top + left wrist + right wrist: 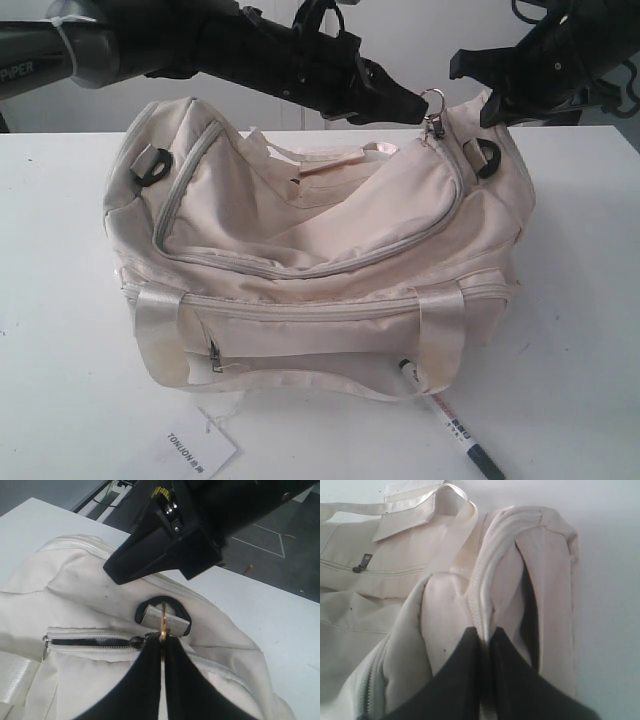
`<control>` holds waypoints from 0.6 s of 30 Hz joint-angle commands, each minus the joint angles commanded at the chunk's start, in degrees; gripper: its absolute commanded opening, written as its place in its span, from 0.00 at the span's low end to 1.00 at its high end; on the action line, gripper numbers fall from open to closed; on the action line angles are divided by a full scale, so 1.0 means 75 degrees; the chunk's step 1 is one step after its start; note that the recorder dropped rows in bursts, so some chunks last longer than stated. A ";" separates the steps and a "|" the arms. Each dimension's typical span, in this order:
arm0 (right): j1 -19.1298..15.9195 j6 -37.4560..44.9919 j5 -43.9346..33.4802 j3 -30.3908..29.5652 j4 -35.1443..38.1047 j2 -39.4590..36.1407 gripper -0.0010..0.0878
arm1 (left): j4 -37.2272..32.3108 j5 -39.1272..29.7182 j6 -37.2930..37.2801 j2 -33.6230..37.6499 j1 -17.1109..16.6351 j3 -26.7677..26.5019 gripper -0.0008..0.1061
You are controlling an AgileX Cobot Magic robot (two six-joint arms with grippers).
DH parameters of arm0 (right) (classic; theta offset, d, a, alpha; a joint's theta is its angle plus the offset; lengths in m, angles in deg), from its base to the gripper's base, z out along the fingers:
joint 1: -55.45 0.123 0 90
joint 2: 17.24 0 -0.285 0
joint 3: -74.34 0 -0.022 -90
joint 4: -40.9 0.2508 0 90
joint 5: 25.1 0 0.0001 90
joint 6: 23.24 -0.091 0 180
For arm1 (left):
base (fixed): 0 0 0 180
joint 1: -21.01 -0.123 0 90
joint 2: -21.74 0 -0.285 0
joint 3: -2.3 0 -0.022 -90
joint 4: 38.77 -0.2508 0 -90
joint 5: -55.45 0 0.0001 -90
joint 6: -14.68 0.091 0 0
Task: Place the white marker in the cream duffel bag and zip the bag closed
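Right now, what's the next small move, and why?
Probably the left pincer drags the gold zipper pull along to open the cream duffel bag, with the right pincer bracing the end: the white marker lies outside on the table.

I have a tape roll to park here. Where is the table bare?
Bare table flanks the bag at both ends. In front, tag and marker leave only a gap between them. The left pincer, shut on the zipper pull, and the right pincer, shut on the bag, crowd one end.

Black arms; grey PIPER link; wedge-fingered left hand.
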 joint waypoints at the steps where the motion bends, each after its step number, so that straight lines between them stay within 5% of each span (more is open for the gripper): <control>1: 0.0000 0.0000 0.0000 0.0000 0.0000 0.0000 0.01 | 0.0000 0.0000 0.0000 0.0000 0.0000 0.0000 0.01; 18: 0.0000 0.0000 0.0251 0.0000 0.0029 0.0000 0.01 | 0.0280 -0.0489 -0.0866 -0.0013 0.0000 0.0000 0.01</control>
